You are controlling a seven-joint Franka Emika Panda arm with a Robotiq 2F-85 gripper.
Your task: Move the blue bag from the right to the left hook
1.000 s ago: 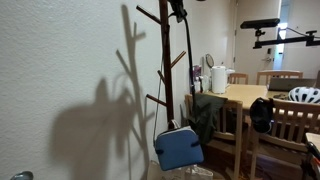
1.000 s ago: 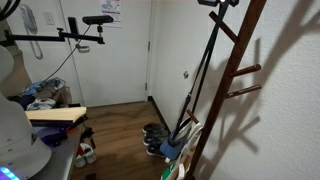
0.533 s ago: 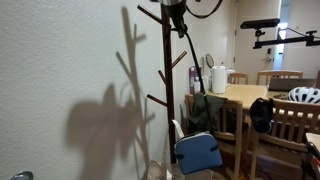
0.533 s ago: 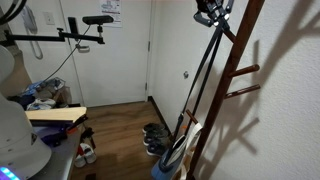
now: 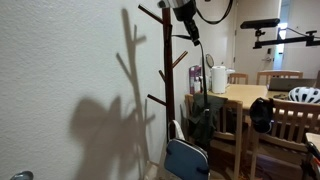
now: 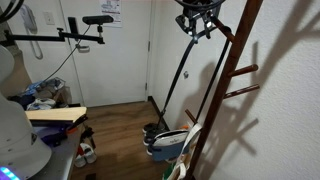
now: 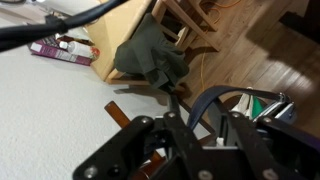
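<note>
Warm dim indoor light; sharp coat rack (image 5: 167, 80) shadow on wall (image 5: 60, 70); wrist view blurred

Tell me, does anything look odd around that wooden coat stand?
The blue bag has its strap over a hook: it dangles near the floor, tilted, on long straps running up to the gripper by the stand's top.

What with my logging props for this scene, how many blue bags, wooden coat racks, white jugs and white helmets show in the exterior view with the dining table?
blue bag: 1
wooden coat rack: 1
white jug: 1
white helmet: 1
Total: 4
</note>
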